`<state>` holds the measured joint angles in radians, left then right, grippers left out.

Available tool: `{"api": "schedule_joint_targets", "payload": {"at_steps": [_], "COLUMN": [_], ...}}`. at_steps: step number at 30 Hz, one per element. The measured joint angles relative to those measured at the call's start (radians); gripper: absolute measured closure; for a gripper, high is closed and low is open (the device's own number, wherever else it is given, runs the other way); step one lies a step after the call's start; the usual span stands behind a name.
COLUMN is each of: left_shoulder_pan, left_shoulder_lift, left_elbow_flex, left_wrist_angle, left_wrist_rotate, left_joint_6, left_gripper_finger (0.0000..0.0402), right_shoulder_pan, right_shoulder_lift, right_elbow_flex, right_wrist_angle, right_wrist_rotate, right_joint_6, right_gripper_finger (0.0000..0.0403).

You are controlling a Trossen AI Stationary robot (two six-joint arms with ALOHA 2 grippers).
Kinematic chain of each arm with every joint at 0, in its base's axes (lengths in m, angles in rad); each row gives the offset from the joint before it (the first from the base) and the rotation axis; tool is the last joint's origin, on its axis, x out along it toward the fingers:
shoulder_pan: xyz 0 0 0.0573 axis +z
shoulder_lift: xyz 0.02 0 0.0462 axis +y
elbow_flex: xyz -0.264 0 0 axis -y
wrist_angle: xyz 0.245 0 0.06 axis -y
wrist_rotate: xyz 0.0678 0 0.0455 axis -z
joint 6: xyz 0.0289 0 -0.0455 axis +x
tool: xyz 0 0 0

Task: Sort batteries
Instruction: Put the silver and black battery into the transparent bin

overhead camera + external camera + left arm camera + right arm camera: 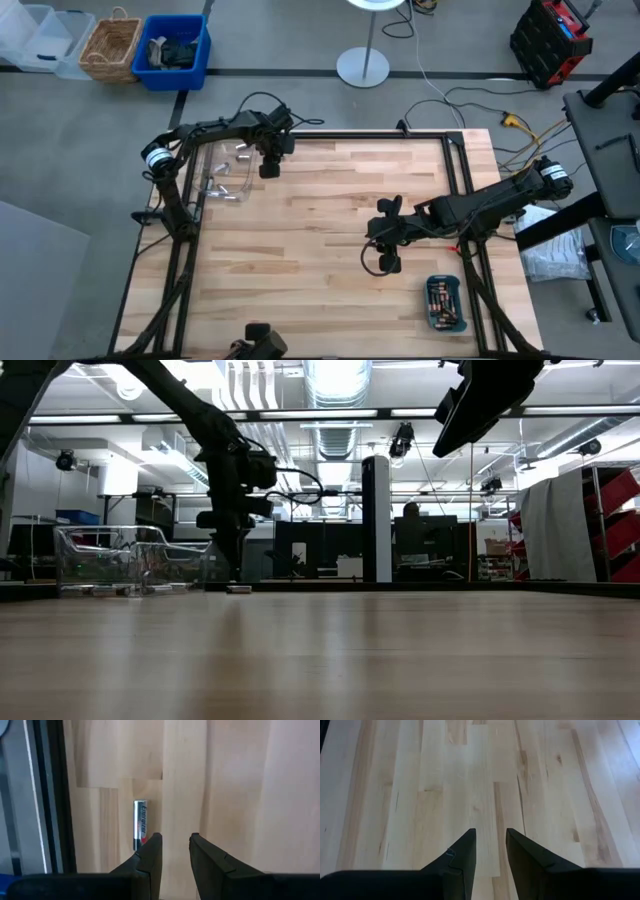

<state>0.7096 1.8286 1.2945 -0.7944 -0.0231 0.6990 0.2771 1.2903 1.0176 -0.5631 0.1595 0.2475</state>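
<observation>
From above, the left gripper (269,168) hangs just beside the clear box (222,172) at the table's far left corner, on the side toward the table's middle. A few batteries (228,196) lie in and by that box. Well away from it, near the table's opposite corner, a teal tray (445,303) holds a row of more batteries. The right gripper (386,262) waits over bare wood (320,230) near the tray, on the side toward the box.

From table height, the box (130,560) stands at the far edge with small cells inside it, and the left gripper (228,560) hangs low just beside it. One small cell (238,589) lies on the wood almost under it.

The left wrist view shows a single silver battery (140,825) lying flat on the wood, just off the tip of one finger (150,852). The fingers are narrowly parted with nothing between them.

The right wrist view shows only bare boards; its gripper (490,840) is likewise narrowly parted and empty.

My judgement is that the step in hand is picking up that single cell. The left gripper should shift sideways until the battery lies between the fingertips. It should then straddle the battery across its width and descend to the wood before closing, since a round cell could easily roll away from a glancing touch.
</observation>
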Motion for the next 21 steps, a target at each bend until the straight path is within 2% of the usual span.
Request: {"api": "schedule_joint_targets", "payload": {"at_steps": [21], "left_shoulder_pan": [0.055], "left_shoulder_lift": [0.061], "left_elbow_flex": [0.000], "left_wrist_angle": [0.058], "left_wrist_rotate": [0.008], "left_joint_6": [0.055], "left_gripper_finger": [0.0323], "right_shoulder_pan": [0.000], "right_shoulder_lift": [0.000], "right_elbow_flex": [-0.001], "right_wrist_angle": [0.023], "right_wrist_rotate": [0.000], "right_joint_6": [-0.020], "right_gripper_finger": [0.0295]}}
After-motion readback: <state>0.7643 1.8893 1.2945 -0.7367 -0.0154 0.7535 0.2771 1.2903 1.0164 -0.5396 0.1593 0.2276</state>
